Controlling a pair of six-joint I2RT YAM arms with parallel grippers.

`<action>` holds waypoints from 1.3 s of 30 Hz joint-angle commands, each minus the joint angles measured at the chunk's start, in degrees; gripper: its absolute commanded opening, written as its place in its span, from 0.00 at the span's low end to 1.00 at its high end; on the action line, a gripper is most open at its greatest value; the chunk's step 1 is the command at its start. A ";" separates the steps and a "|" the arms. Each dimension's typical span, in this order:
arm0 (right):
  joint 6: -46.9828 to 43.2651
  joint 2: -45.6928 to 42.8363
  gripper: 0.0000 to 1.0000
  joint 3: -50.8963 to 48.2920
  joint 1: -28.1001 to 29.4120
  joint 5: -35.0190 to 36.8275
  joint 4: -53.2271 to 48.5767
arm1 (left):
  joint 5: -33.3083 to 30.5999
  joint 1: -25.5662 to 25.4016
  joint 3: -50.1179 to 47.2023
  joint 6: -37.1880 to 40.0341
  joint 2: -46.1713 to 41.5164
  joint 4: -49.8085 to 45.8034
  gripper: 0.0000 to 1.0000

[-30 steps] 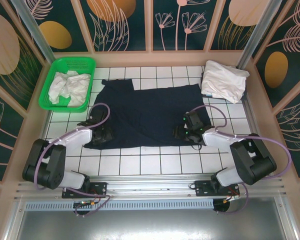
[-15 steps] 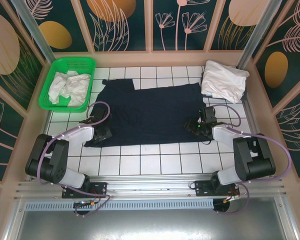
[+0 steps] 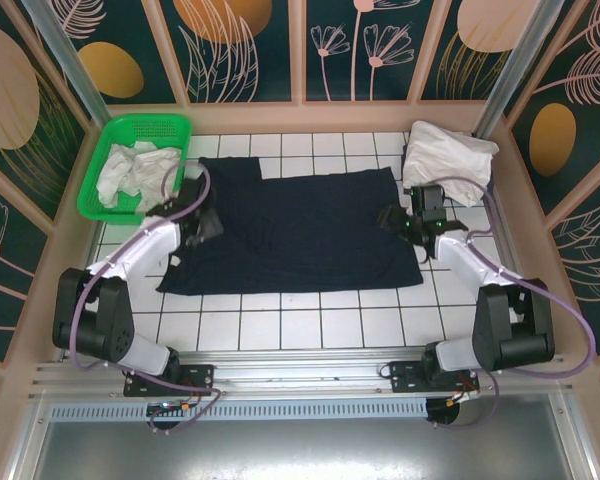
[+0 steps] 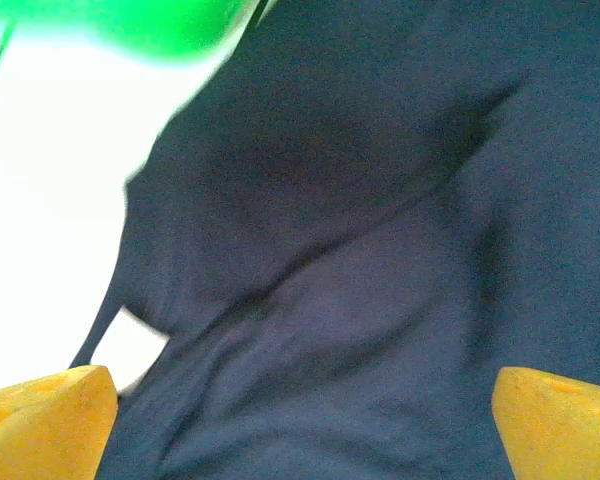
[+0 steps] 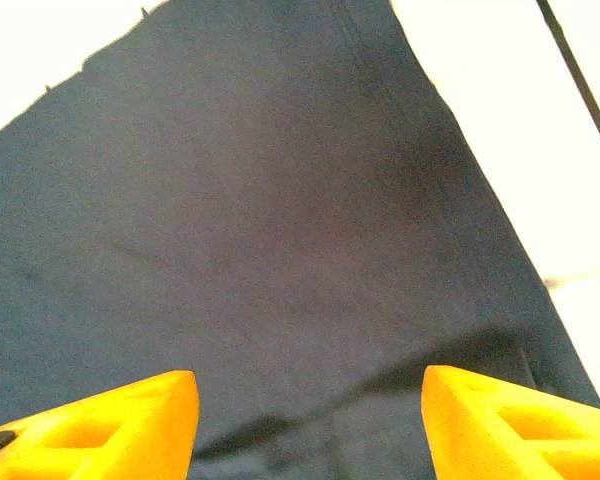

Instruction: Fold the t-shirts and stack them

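Note:
The dark navy t-shirt (image 3: 295, 235) lies spread flat on the white tiled table (image 3: 310, 325). My left gripper (image 3: 198, 222) hovers over the shirt's left edge beside the basket. In the left wrist view its yellow fingertips (image 4: 46, 422) stand wide apart, open, over the navy cloth (image 4: 380, 200), nothing pinched. My right gripper (image 3: 400, 220) is over the shirt's right edge. In the right wrist view it (image 5: 310, 425) is open above flat navy cloth (image 5: 260, 200). A white t-shirt (image 3: 448, 160) lies folded at the back right.
A green basket (image 3: 170, 130) at the back left holds crumpled white shirts (image 3: 132, 172); its green rim (image 4: 150, 20) shows close to my left gripper. Wooden-framed walls enclose the table on three sides. Bare tiles run along the near edge.
Both grippers have let go of the shirt's near hem, opened, and moved toward the far side along its side edges. The navy shirt now lies flatter.

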 commanded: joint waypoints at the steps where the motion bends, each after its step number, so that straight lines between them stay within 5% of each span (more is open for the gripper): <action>1: -5.08 5.56 0.62 8.33 0.67 1.63 1.48 | -0.43 0.16 11.97 5.91 7.61 0.70 0.96; 9: -13.09 25.45 0.64 29.10 1.03 2.05 -0.02 | -2.21 2.20 50.94 9.33 39.91 -5.92 0.88; 15: -16.68 40.20 0.65 45.53 1.03 4.93 -6.24 | -1.02 4.80 67.90 7.82 53.57 -6.55 0.86; 23: -19.66 56.81 0.64 65.02 1.00 16.66 -17.34 | 0.83 6.59 69.30 7.69 59.54 -3.41 0.87; 30: -20.25 62.05 0.63 70.46 0.40 17.98 -18.37 | 2.04 6.70 69.77 8.30 63.02 -2.34 0.85; 39: -20.27 64.14 0.61 72.37 0.24 20.65 -19.13 | 5.13 6.67 69.34 9.94 64.22 0.47 0.64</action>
